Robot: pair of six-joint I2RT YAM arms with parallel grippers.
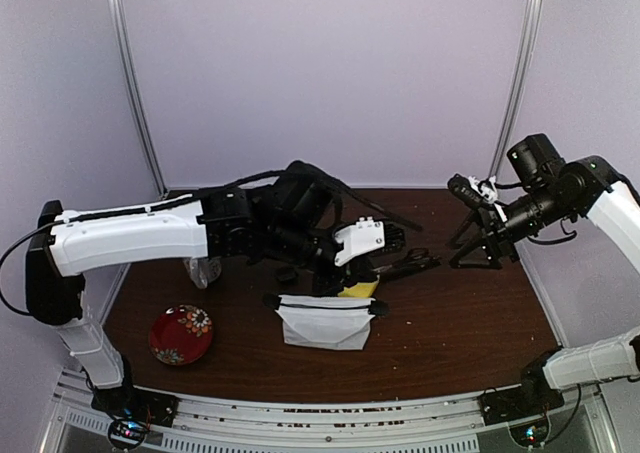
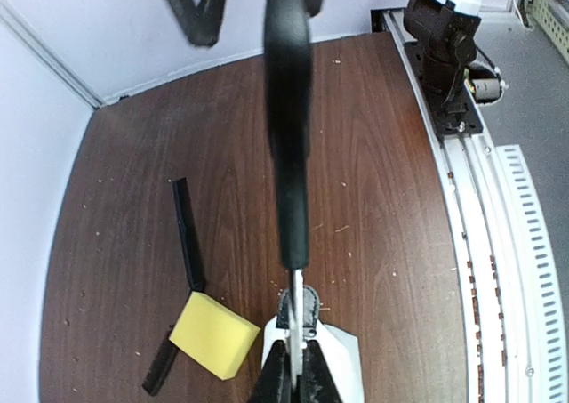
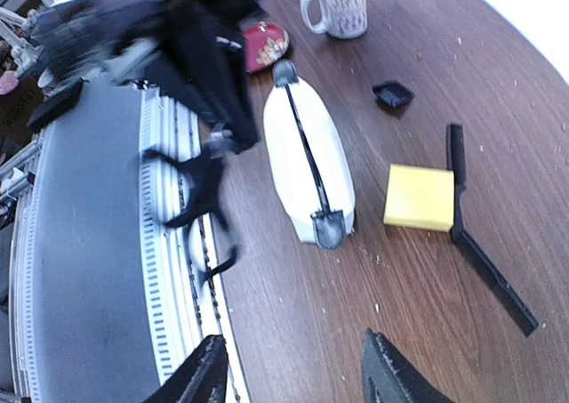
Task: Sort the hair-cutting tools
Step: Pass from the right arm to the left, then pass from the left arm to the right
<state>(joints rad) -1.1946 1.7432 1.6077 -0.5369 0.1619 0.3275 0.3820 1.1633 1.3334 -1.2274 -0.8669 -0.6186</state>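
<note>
While the left gripper (image 2: 298,357) is clamped shut on the silver end of the black elongated trimmer (image 2: 289,136), the tool runs up the centre of the left wrist frame, over the white pouch (image 2: 345,360). The right gripper (image 3: 292,342) has its fingers apart with nothing between them. One slim black comb (image 3: 457,158) and a second comb (image 3: 498,283) sit just beside the yellow sponge block (image 3: 420,197), at frame right. The small black square piece (image 3: 392,93) is upper right. The scissors (image 1: 415,265) lie right of centre in the top view. The trimmer is likely rigid, light and smooth. Held by its end it may pivot, so a mid-body hold looks steadier.
</note>
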